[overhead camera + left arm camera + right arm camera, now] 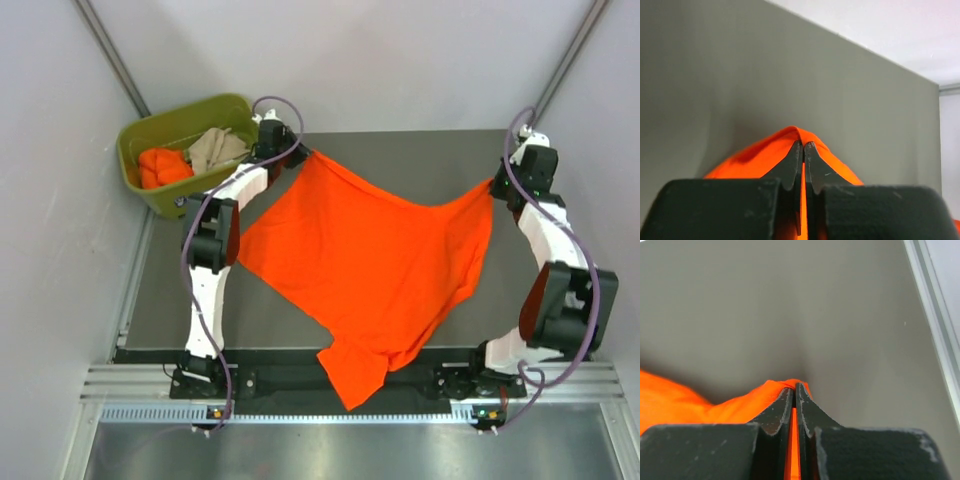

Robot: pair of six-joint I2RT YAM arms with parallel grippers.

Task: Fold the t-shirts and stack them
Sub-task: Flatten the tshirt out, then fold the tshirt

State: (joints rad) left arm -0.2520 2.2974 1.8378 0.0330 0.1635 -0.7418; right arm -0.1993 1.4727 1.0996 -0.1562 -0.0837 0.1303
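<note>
HOLD: left gripper [300, 152] clamped tight on one far corner of the bright orange cotton t-shirt [370, 260], right gripper [495, 188] pinched on the other, probably to spread it flat | WHERE: shirt sags across dark grey table [160, 300], one sleeve overhanging the near edge | BIN: olive-green plastic bin [180, 115], far left, holds crumpled orange t-shirt [163, 166] beside beige-tan t-shirt [217, 148]

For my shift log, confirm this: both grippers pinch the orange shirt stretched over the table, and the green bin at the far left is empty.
One thing is wrong: the green bin is not empty. The top view shows a crumpled orange shirt and a beige shirt in it. The rest stands: the left gripper and right gripper both pinch the stretched orange shirt over the table.
</note>
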